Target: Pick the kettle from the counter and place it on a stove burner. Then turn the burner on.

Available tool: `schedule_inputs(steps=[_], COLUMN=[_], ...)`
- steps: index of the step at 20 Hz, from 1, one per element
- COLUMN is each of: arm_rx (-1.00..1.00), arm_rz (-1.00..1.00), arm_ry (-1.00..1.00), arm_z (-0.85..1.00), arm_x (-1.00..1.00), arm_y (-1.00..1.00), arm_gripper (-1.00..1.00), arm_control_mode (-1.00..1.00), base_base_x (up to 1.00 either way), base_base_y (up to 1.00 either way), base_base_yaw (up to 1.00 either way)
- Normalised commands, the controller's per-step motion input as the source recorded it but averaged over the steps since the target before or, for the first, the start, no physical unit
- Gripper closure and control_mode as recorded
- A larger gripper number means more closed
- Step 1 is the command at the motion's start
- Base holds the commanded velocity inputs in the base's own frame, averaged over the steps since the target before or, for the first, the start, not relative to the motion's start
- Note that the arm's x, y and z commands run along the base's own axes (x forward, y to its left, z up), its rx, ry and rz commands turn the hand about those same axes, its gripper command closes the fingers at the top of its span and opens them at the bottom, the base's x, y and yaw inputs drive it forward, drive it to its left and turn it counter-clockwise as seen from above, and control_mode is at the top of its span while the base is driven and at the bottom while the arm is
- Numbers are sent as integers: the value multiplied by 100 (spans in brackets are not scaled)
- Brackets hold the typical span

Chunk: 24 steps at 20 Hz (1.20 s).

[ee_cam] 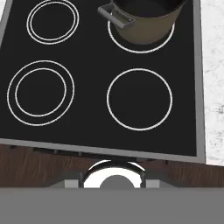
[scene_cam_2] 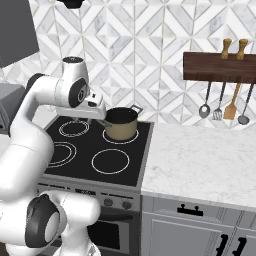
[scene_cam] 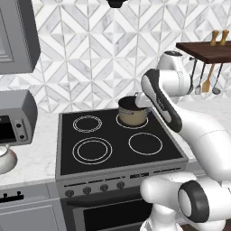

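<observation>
The kettle [scene_cam: 4, 159], white with a dark handle, stands on the counter [scene_cam: 38, 155] left of the stove, cut off by the left edge of the left base view. The stove burner [scene_cam: 92, 150], the widest double ring, is the front left circle [ee_cam: 40, 92]; my arm partly covers it in the right base view [scene_cam_2: 56, 152]. My gripper [scene_cam_2: 95, 103] hangs high over the cooktop next to the tan pot, far from the kettle. Its hand [scene_cam: 140, 100] points down at the stove. The fingers are hidden, so their spread is unclear. Nothing is held.
A tan pot [scene_cam: 132, 112] with a black rim sits on the back right ring [ee_cam: 142, 19]. A grey toaster oven [scene_cam: 16, 118] stands behind the kettle. Stove knobs [scene_cam: 94, 187] line the front panel. A wooden rack with utensils [scene_cam_2: 220, 67] hangs above the right counter [scene_cam_2: 200, 160].
</observation>
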Motion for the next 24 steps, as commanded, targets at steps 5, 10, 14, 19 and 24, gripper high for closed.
schedule_inputs(steps=[5,10,14,19,24], arm_rx=[-3,-7,-2,-1,-11], arm_rz=[3,1,0,3,10], arm_ry=[-9,-17,-20,-19,-17], arm_z=[0,11,12,10,2], arm_x=[-13,-21,-32,-35,-39], arm_y=[46,100,100,100,100], arm_gripper=[-100,-100,-100,-100,-100], arm_control_mode=[-100,-100,-100,-100,-100], base_base_x=[0,0,0,0,0], base_base_y=[0,0,0,0,0], base_base_yaw=[0,0,0,0,0])
